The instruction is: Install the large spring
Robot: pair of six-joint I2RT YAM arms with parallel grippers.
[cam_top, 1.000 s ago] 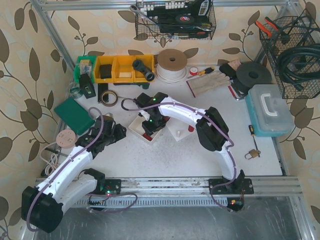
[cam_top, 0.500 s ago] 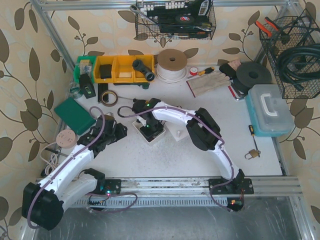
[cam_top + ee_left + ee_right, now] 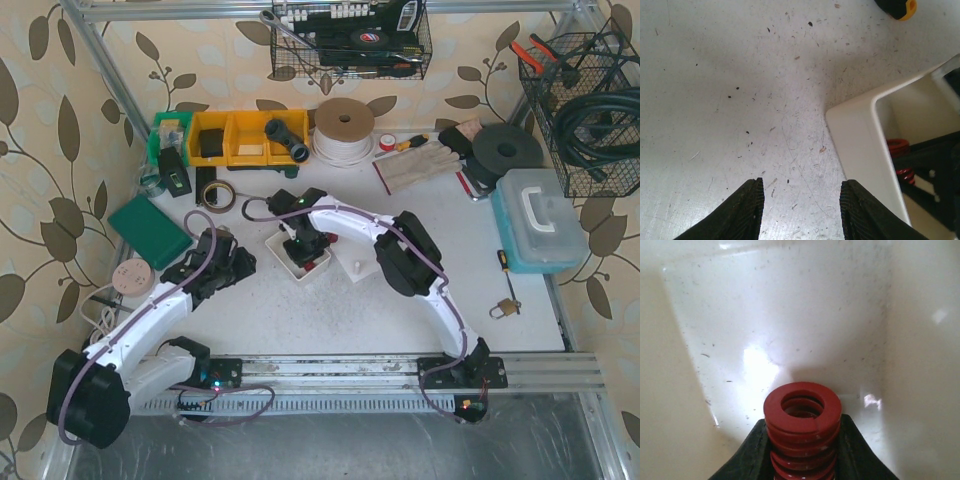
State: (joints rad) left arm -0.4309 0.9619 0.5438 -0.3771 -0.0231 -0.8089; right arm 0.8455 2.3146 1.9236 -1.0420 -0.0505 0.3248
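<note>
The right gripper [image 3: 802, 450] clamps the red coiled metal spring [image 3: 802, 410] inside the white plastic tray [image 3: 790, 310], while the left gripper [image 3: 801, 210] hangs released just beside it.

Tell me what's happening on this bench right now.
The right gripper is down inside the white tray, closed on a red spring with one finger on each side of the coils. The left gripper hangs open over the table just beside the tray, holding nothing. The spring is gripped but is in the tray, so it is not yet installed.
</note>
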